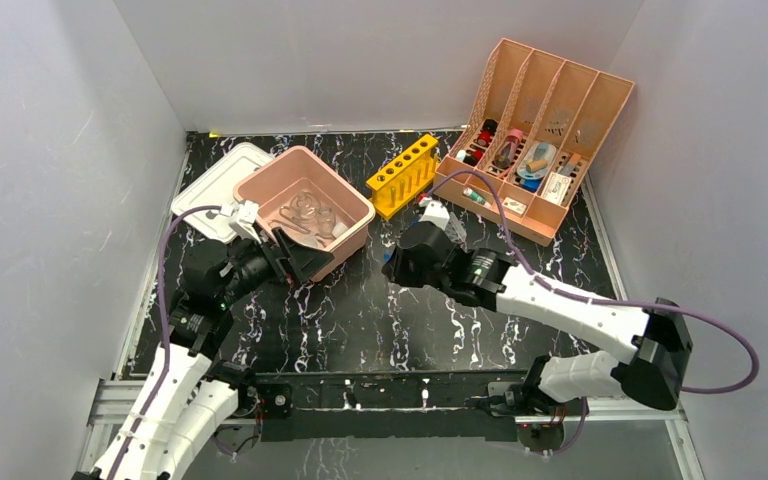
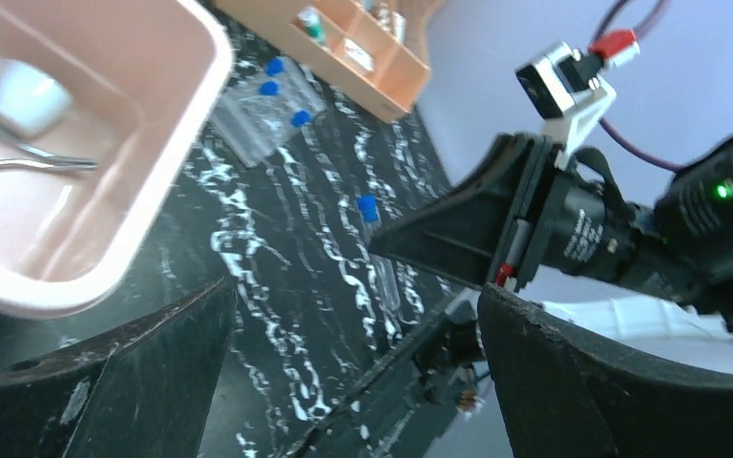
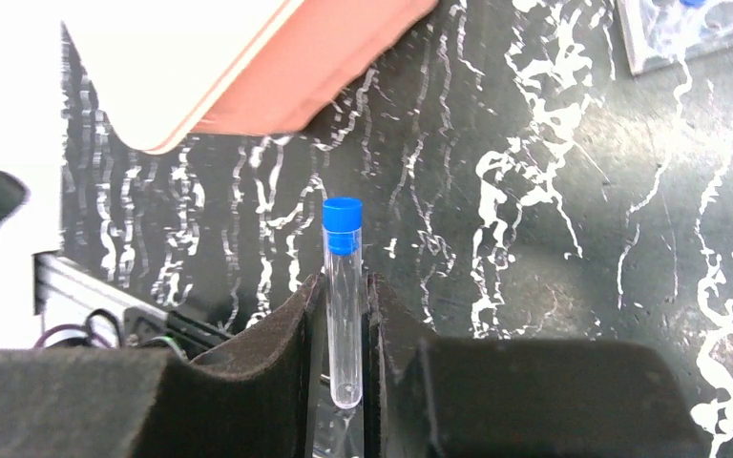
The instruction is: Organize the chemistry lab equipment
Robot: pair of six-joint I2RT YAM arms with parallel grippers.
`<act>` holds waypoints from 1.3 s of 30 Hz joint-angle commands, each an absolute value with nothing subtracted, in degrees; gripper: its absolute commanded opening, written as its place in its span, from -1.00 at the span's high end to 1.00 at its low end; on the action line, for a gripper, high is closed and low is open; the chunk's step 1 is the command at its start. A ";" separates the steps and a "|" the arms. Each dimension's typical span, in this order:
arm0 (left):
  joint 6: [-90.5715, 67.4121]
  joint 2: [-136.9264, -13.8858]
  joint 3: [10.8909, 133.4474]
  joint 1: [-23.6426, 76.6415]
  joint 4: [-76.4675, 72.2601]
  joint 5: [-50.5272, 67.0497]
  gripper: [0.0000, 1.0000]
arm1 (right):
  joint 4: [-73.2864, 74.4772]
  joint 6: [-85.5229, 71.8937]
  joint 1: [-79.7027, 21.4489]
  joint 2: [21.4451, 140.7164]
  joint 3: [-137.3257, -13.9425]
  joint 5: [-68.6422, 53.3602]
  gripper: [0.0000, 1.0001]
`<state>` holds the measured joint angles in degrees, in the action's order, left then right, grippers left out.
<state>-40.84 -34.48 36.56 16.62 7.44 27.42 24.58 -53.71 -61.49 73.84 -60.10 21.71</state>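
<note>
Chemistry lab equipment (image 1: pixel 308 210) is sitting inside the pink tub (image 1: pixel 352 203) at the far left of the black marbled table (image 1: pixel 360 320), and from overhead it is showing only as clear glass pieces. The left pincer (image 1: pixel 305 255) is hovering at the tub's near rim. Its jaws are standing wide with nothing between them, so the equipment is lying just past it on the far side, untouched. The left wrist camera is picking out what the overhead view is blurring: thin wire tongs (image 2: pixel 29 157) and a white dish (image 2: pixel 24 95) resting on the tub floor.

Toward the middle, the right pincer (image 1: pixel 395 268) is clamping narrowly on a blue-capped test tube (image 3: pixel 344 315). From above only the tube's cap is showing at the pincer's tip. The right wrist view is showing it pinched between the pads, with its cap poking out beyond the fingertips.

Farther right, a clear bag of blue-capped tubes (image 2: pixel 262 110) is lying on the table. A yellow rack (image 1: pixel 403 175) and a peach organizer (image 1: pixel 535 120) are standing at the far side.
</note>
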 commanded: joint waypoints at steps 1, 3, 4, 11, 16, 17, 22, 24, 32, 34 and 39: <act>-46.79 -34.28 35.09 16.50 -6.45 40.27 -0.94 | 17.75 -49.18 -59.91 69.17 -60.66 17.03 0.45; -50.89 -34.81 32.66 16.53 -13.26 44.82 -0.92 | 15.17 -49.09 -59.11 67.91 -60.45 14.80 0.45; -54.54 -35.10 31.10 16.55 -20.34 46.65 -0.90 | 13.81 -49.05 -58.65 67.25 -60.12 13.64 0.45; -61.50 -36.30 27.13 16.70 -35.04 51.95 -0.87 | 6.82 -49.06 -56.75 65.07 -59.46 6.94 0.50; -62.73 -36.21 27.44 17.17 -38.49 53.95 -0.87 | 2.60 -49.04 -55.59 64.98 -59.50 2.50 0.50; -63.01 -36.15 27.35 17.22 -39.15 53.96 -0.86 | 1.86 -49.12 -55.49 65.14 -59.55 1.58 0.50; -64.31 -36.45 27.07 17.97 -41.87 53.70 -0.74 | -5.52 -49.97 -55.11 66.11 -58.72 -2.83 0.50; -64.40 -36.56 27.00 18.05 -42.03 53.55 -0.74 | -7.80 -50.10 -54.98 66.55 -59.18 -3.96 0.50; -64.08 -37.20 25.97 18.27 -42.07 51.36 -0.75 | -10.89 -50.45 -55.00 70.39 -62.91 -8.34 0.52; -63.83 -37.35 25.85 18.29 -42.10 50.73 -0.75 | -12.10 -51.16 -54.98 70.96 -62.93 -9.54 0.53; -63.53 -38.25 25.75 18.35 -42.08 49.57 -0.72 | -13.34 -51.38 -54.96 70.40 -62.75 -9.74 0.53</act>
<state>-64.12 -37.91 26.37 18.02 -39.90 50.70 -7.66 -51.11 -55.18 71.68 -59.90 -8.14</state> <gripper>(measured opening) 0.866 0.256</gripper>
